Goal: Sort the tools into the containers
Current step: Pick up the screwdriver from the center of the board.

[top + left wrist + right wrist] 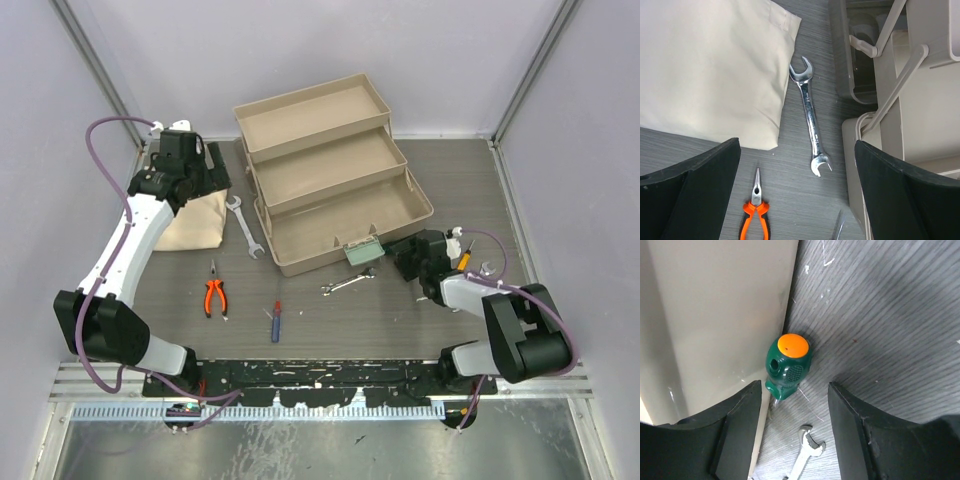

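Grey tabletop (470,190) beside the toolbox (715,315): green screwdriver (787,367) is framed, ungripped, between right gripper's (792,407) parted jaws; lowering and closing are judged next. Meanwhile the left gripper (796,167) is held agape above a wrench (811,122).

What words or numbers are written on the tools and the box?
No text can be read anywhere.
wrench: any stamp is too blurred to read.
green screwdriver: only a dotted patch, no letters.
toolbox and cloth bag: blank.
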{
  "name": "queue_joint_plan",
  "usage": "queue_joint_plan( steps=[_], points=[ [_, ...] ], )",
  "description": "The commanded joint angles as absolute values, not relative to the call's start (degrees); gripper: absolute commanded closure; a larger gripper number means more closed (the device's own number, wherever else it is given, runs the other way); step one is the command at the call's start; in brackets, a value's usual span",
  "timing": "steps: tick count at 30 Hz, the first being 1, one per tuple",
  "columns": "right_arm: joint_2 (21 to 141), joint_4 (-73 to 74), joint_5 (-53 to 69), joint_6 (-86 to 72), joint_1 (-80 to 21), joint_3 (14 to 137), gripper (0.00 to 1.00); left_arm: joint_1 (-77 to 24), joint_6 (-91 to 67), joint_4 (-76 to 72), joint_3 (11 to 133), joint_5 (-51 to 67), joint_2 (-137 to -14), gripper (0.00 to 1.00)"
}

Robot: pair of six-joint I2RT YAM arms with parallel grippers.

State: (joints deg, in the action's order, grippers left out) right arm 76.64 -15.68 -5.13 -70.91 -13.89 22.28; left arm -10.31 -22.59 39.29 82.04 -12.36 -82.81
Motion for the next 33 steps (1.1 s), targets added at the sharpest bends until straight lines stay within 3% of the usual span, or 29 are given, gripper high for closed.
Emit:
queue_joint_plan(
  steps=[1, 13, 21, 33],
  points=[
    [78.8, -19.14, -6.77, -71.61, -14.13, 24.57, 0.41, -9.59, -21.97, 37.78, 82.95, -12.4, -82.56, 0.02],
    [83.91, -21.06, -7.72, -69.85, -14.15, 26.09, 0.54, -8.39, -22.74, 38.06, 83.05, -10.84, -83.39, 0.02],
    [82.05, -21.0, -9.69, -65.4, -14.15, 24.9, 0.79, -8.11, -22.94, 38.06, 82.92, -10.29, -83.56, 0.02],
    [63.53, -5.12, -18.71, -53.87, -14.13, 26.07, 0.8, -7.82, -23.03, 38.06, 82.68, -10.11, -83.52, 0.02]
  ],
)
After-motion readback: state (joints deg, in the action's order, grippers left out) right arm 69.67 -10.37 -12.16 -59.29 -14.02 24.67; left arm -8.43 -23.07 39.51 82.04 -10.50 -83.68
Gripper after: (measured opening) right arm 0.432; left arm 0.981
